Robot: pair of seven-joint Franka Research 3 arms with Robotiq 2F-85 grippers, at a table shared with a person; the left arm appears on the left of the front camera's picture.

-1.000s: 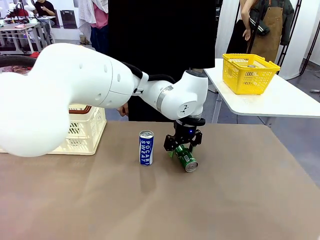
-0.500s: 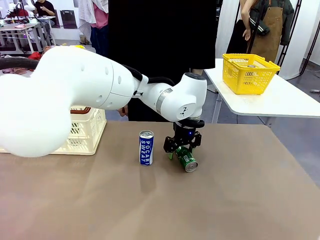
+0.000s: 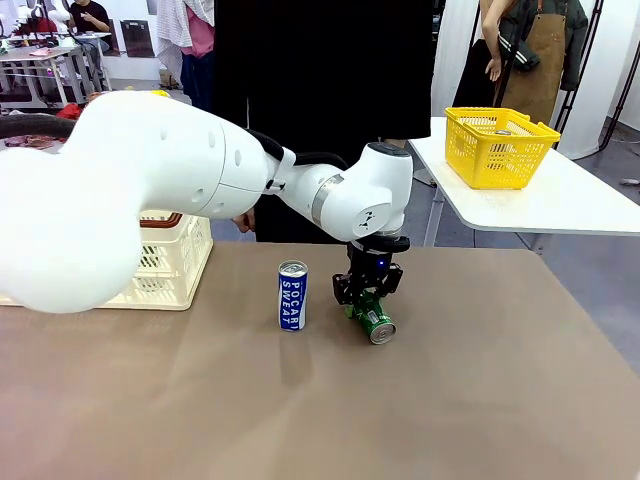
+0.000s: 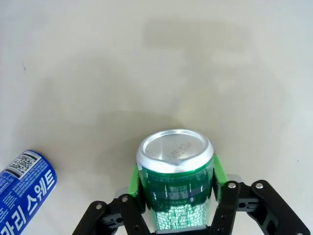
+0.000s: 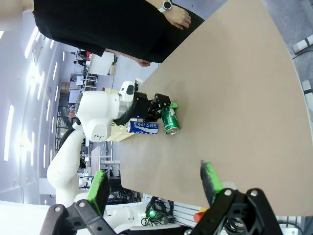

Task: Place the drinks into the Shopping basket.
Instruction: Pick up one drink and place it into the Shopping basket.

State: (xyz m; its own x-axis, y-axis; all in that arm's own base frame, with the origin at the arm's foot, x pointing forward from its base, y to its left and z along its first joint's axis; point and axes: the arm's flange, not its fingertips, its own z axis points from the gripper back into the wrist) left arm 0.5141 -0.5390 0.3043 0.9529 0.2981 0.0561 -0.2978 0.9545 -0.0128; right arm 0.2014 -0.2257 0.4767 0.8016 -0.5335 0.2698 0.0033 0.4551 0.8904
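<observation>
Sideways, the green can (image 4: pixel 176 196) shows silver top and white lettering.

Shopping basket (image 3: pixel 175 262): mostly behind left arm (image 3: pixel 150 190) | blue can (image 4: pixel 25 190): fully in front view

A: Which colours first?
B: The green can (image 4: pixel 175 200): deep green with fine white print and a plain silver top. The blue can (image 3: pixel 292 296) is blue and white, lettered "POCARI SWEAT", and its top is silver too.
A: And the Shopping basket (image 3: pixel 170 262)?
B: Cream-white with slotted sides and a dark brown rim. The smaller basket (image 3: pixel 497 147) is bright yellow mesh.
A: The robot?
B: The left arm (image 3: pixel 150 190) is glossy white. The left end effector (image 3: pixel 366 303) is black with green pads, and the right end effector (image 5: pixel 154 181) is the same.
A: The table (image 3: pixel 300 410)?
B: Plain tan-brown, no pattern. The person (image 3: pixel 320 90) wears black.
</observation>
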